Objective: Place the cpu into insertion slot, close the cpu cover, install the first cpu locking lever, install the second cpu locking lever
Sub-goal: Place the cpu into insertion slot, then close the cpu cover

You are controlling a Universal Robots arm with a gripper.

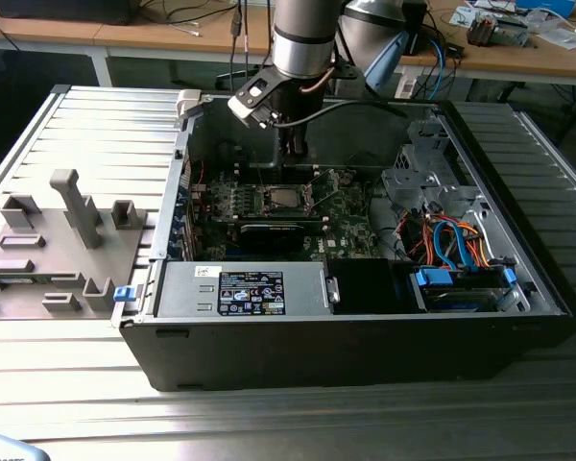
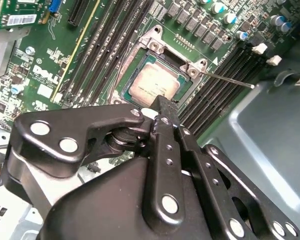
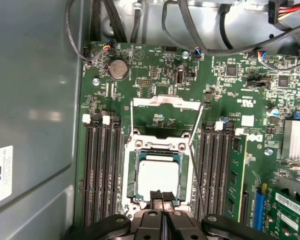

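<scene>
An open black computer case lies on its side at the middle of the ribbed metal bench. A set of grey holders stands near the bench edge on the exterior view's left. The arm reaches down into the case, and the gripper hangs directly over the green motherboard. In both wrist views the cpu sits flat inside the insertion slot, with its dull silver top mostly in view and the slot's metal rim showing around it, except where the gripper hides them. The cpu cover is swung open off the slot and lies over the board on the side away from the gripper, so the green board shows through its window. Two thin wire levers run along its sides, and neither is latched down. The fingers are pressed together with nothing between them. In the first wrist view the gripper has its tips at the edge of the cpu nearest the arm. In the second wrist view the gripper hovers above the cpu, its tips appearing over the opposite edge. Long black memory slots flank the slot on both sides.
</scene>
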